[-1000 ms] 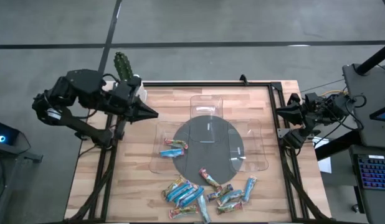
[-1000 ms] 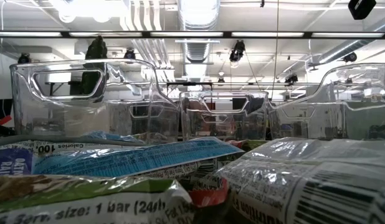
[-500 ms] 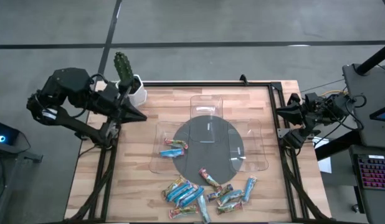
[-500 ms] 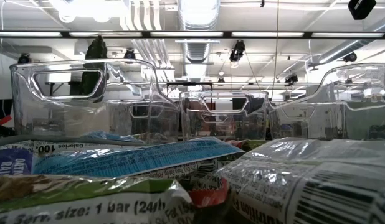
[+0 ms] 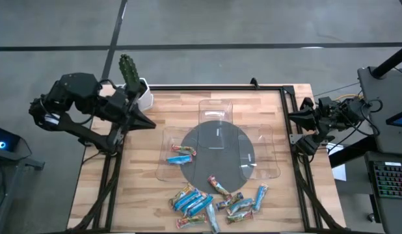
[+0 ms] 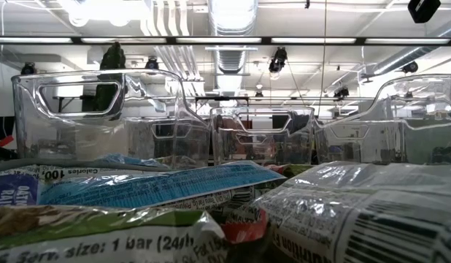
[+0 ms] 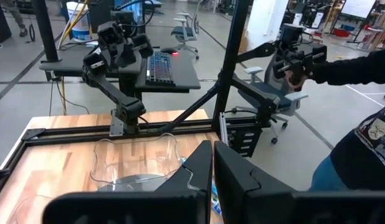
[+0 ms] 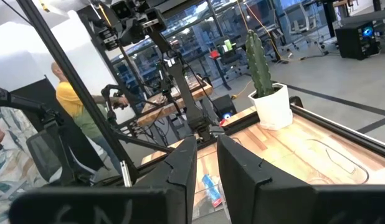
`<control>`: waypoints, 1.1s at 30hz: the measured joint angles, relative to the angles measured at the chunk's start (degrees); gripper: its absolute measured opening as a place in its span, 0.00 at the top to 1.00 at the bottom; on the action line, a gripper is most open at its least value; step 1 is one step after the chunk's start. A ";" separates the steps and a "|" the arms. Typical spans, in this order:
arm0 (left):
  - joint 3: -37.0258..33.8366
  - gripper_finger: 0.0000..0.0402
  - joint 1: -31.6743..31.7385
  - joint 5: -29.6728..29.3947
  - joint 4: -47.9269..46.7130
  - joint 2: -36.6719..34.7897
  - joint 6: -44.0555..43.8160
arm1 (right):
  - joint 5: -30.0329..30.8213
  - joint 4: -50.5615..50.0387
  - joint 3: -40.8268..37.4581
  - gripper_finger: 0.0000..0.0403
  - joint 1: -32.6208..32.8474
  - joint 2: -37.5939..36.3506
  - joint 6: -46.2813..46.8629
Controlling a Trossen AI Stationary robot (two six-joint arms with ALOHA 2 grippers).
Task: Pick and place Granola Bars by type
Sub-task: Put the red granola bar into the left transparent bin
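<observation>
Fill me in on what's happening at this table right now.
Nothing is being handled. The left gripper hangs shut and empty at the table's left edge near the potted cactus; the right gripper waits at the right edge, holding nothing. Two granola bars lie in the left clear tray; the rest sit in a loose pile at the front.

Even, bright ceiling light gives soft shadows on the table (image 5: 149, 195), glare on the trays (image 6: 101, 117), and blurs the bars (image 6: 138, 186) nearest the low camera.
</observation>
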 joint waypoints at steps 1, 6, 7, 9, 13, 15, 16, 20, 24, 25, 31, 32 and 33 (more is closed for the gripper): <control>0.00 1.00 0.00 0.02 0.34 0.37 0.00 | 0.00 0.00 0.00 0.86 0.00 0.00 0.00; 0.00 1.00 0.00 0.02 1.01 2.19 0.44 | 0.00 -0.02 0.00 0.86 0.00 0.00 0.00; 0.00 1.00 0.00 0.03 1.01 2.42 0.64 | 0.00 -0.02 0.00 0.86 0.00 0.00 0.00; 0.00 1.00 0.00 0.04 0.98 2.55 0.74 | 0.00 -0.02 0.00 0.86 0.00 0.00 0.00; 0.00 1.00 -0.04 0.08 1.05 1.45 2.82 | 0.00 -0.02 0.00 0.86 0.00 0.00 0.00; 0.00 1.00 -0.11 0.11 1.20 0.13 3.80 | 0.00 -0.02 0.00 0.86 0.00 0.01 0.00; 0.00 1.00 -0.11 0.11 1.18 -0.73 3.98 | 0.00 -0.02 0.00 0.86 0.00 0.04 0.00; 0.00 1.00 -0.12 -2.45 -0.44 -4.85 4.22 | 0.00 0.05 0.00 0.86 0.00 0.04 0.03; -1.37 1.00 -0.15 -8.41 -5.20 -8.85 3.33 | -0.03 0.14 0.00 0.86 0.00 0.04 0.02; -2.38 1.00 -0.11 -8.92 -5.64 -10.01 3.10 | -0.04 0.18 0.00 0.86 0.00 0.04 0.02; -11.94 1.00 -0.11 -9.02 -4.93 -17.27 0.81 | -0.21 0.41 0.00 0.86 0.01 0.83 -0.02; -14.19 1.00 -0.15 -9.08 -3.80 -18.84 0.25 | -0.25 0.42 0.00 0.86 0.02 1.14 -0.02; -16.72 1.00 -0.15 -9.21 -1.98 -20.47 -0.35 | -0.24 0.48 0.00 0.86 0.00 1.51 -0.04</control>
